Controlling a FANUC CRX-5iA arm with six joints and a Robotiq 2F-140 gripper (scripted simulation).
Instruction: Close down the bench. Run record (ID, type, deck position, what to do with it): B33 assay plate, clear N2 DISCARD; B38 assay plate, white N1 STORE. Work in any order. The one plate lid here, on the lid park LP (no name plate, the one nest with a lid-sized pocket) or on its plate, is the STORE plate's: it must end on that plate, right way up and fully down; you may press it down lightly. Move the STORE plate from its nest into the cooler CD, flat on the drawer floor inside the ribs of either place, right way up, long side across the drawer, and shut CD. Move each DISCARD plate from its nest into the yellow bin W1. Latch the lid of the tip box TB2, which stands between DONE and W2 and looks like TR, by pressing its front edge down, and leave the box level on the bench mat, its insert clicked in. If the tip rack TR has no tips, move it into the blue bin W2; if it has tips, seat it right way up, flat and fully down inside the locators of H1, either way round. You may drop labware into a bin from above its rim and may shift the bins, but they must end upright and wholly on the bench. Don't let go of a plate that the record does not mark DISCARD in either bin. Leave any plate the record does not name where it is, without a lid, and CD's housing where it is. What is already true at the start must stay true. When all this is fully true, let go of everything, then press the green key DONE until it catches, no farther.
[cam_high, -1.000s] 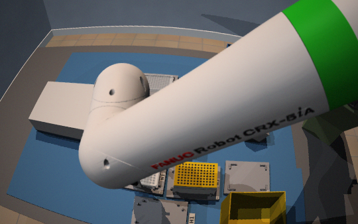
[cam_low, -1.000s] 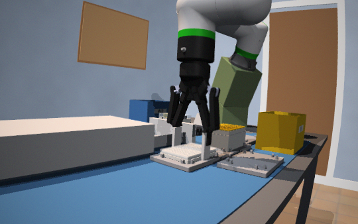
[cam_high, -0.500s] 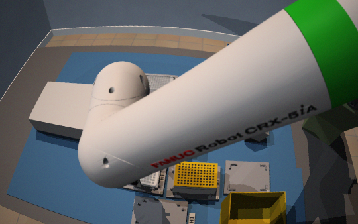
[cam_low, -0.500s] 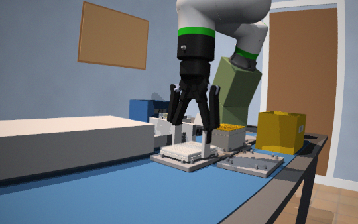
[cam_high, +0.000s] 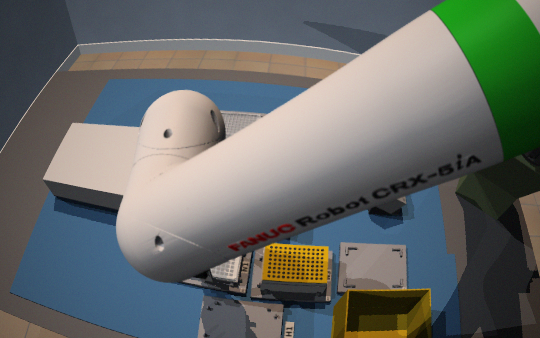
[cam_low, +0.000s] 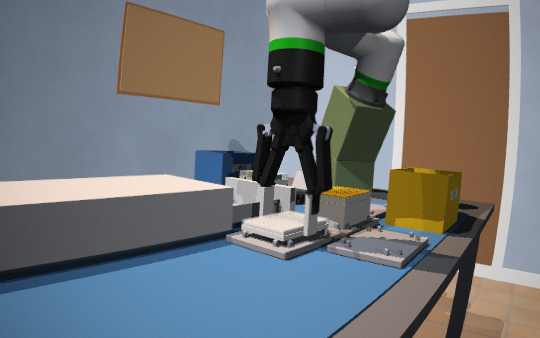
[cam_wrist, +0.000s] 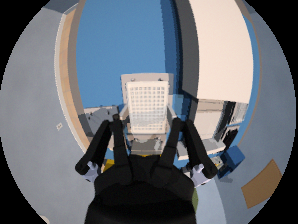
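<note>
The white assay plate (cam_low: 285, 225) is held just above its grey nest marked N1 at the bench front, its wells showing on top. It also shows in the wrist view (cam_wrist: 147, 104) and partly under the arm in the overhead view (cam_high: 227, 268). My gripper (cam_low: 289, 216) points straight down with one finger pad on each side of this plate and is shut on it; in the wrist view the gripper (cam_wrist: 147, 132) straddles the plate. The yellow-topped tip rack TR (cam_high: 296, 266) stands on the nest to the right. The cooler CD (cam_high: 92, 162) lies to the left.
The yellow bin W1 (cam_high: 382, 312) stands at the front right. An empty nest (cam_high: 372, 267) lies beside the rack, and the H1 nest (cam_high: 240, 317) lies in front. The blue bin (cam_low: 222, 165) stands behind. A meshed plate (cam_high: 240, 120) shows behind the arm, which hides much of the bench.
</note>
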